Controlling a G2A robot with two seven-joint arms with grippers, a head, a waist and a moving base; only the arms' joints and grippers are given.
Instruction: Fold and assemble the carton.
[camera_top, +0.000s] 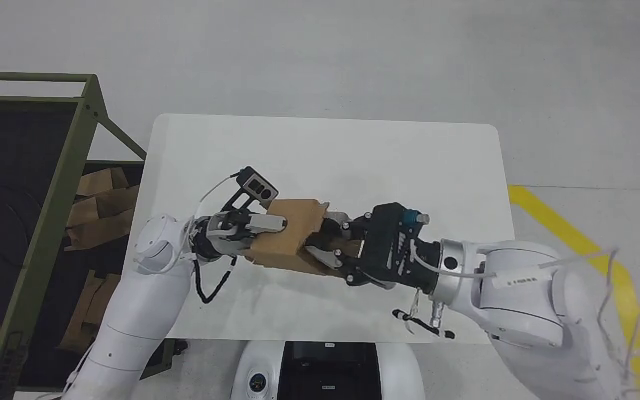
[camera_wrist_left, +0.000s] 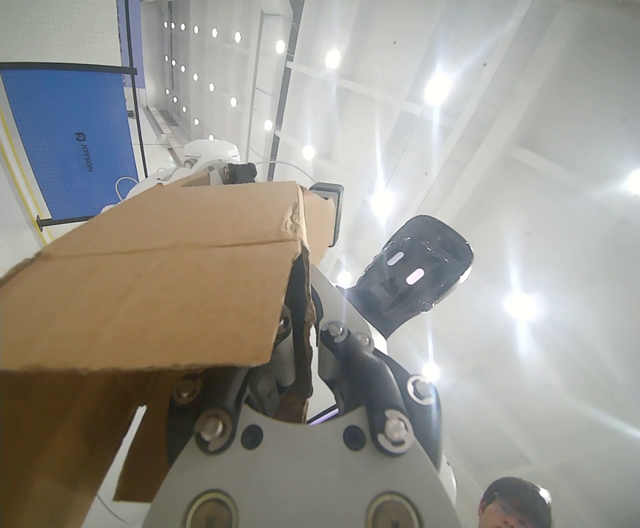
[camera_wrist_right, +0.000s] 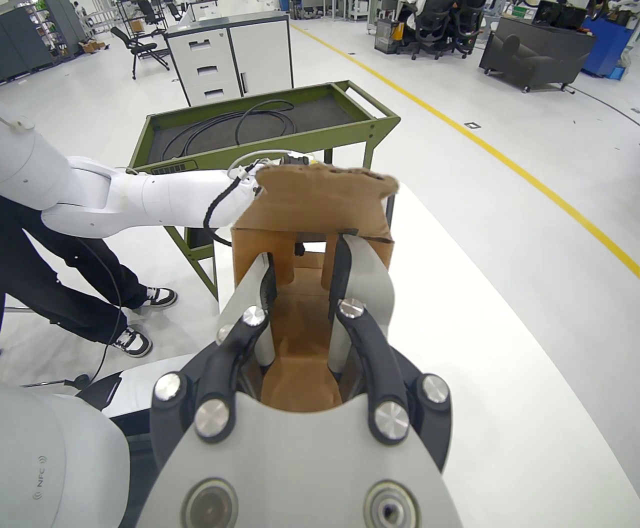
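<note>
At the far left a green cart (camera_top: 50, 77) is standing beside the white table (camera_top: 400, 150), with cardboard pieces (camera_top: 95, 200) lying under its frame. Next along, the left gripper (camera_top: 248, 222) is sitting against the left end of the carton (camera_top: 292, 232). The carton is lying over the near middle of the table, its long axis running left to right between the two arms at a slight slant. It is hanging well above the top. In the left wrist view a torn carton wall is running down between the jaws. The one finger (camera_wrist_left: 425, 270) on show is pressing against the cardboard, so this gripper is looking clamped rather than spread, while its other side is hiding behind the board. Further right, the right gripper (camera_top: 322, 248) is sitting inside the carton's open right end. Its fingers (camera_wrist_right: 341, 272) are standing parted with nothing pinched between them, and the brown inside is showing through the gap. A ragged upper flap (camera_wrist_right: 325, 185) is standing up beyond them and a lower flap (camera_wrist_right: 300, 360) is lying beneath. The open mouth is facing the right arm, which is nearer the loose flaps. Any folding push would therefore probably be going along the long axis toward the left gripper, which is acting as the backstop.
</note>
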